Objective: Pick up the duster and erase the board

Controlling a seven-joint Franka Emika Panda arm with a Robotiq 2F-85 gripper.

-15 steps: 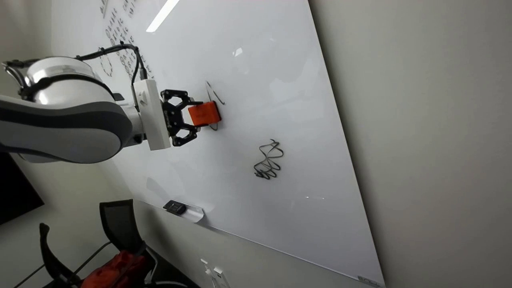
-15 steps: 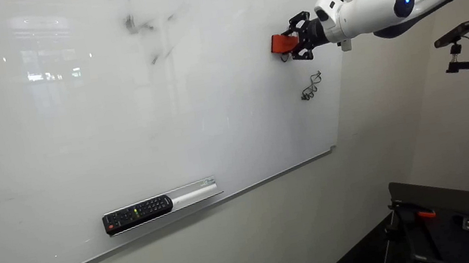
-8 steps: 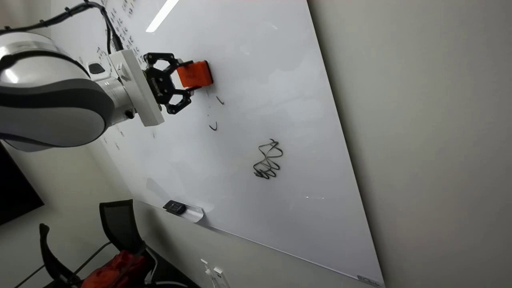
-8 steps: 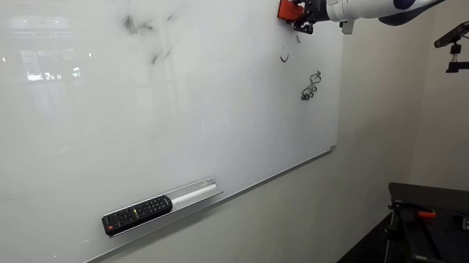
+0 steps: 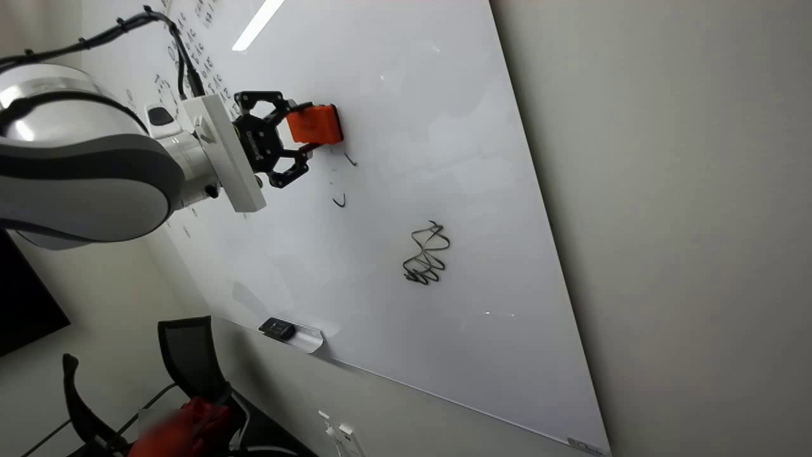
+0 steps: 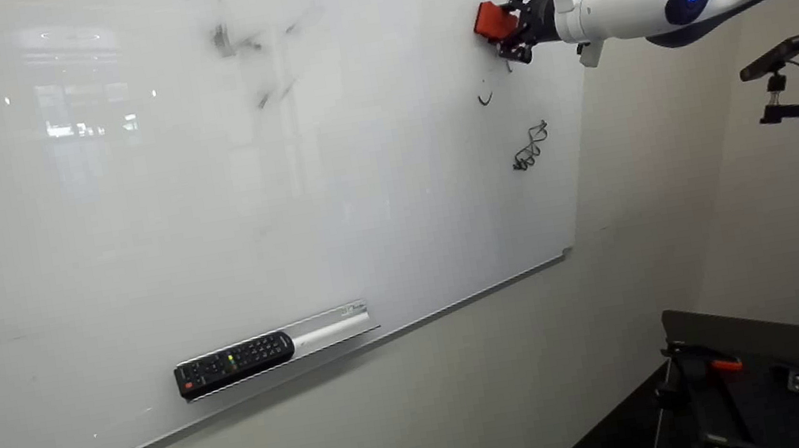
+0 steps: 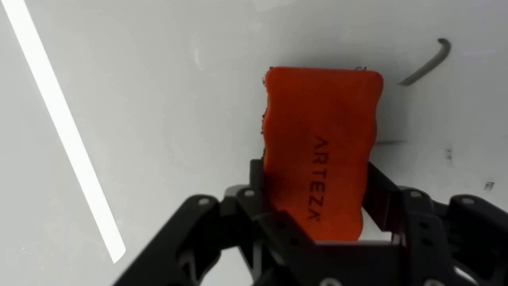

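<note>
- While the gripper point(image 5: 312, 126) has its jaws clamped on the duster point(image 7: 321, 115), one finger per long side, the step in hand reads as wiping: pick-up done, erasing only part done, imo.
- Best way: felt flat on the board point(image 5: 495, 355), light even push, straight down thru the short line point(image 5: 351, 159), then the curve point(image 5: 340, 202), w/ overlapping passes. Both sit below the duster in an exterior view, line near, curve lower.
- Wrist view gives a faint smear point(image 7: 391, 142) running out from the duster's right edge; prob. wants one more rub b/f moving on.
- Scribble point(image 5: 426, 254) comes last, I'd say: it's well apart, lower still in both exterior views, and dense, so a few extra rubs.
- Risks: push too hard or off-centre and the duster could pivot in the grip; too soft and ink just smears. A tilt might bring the fingertips onto the board, so hold it square.
- As for position: duster's btwn the fingers, lettered orange back mid-frame in the wrist view, dark felt side out past the tips twd the board. Touching or just off? Can't tell for sure.
</note>
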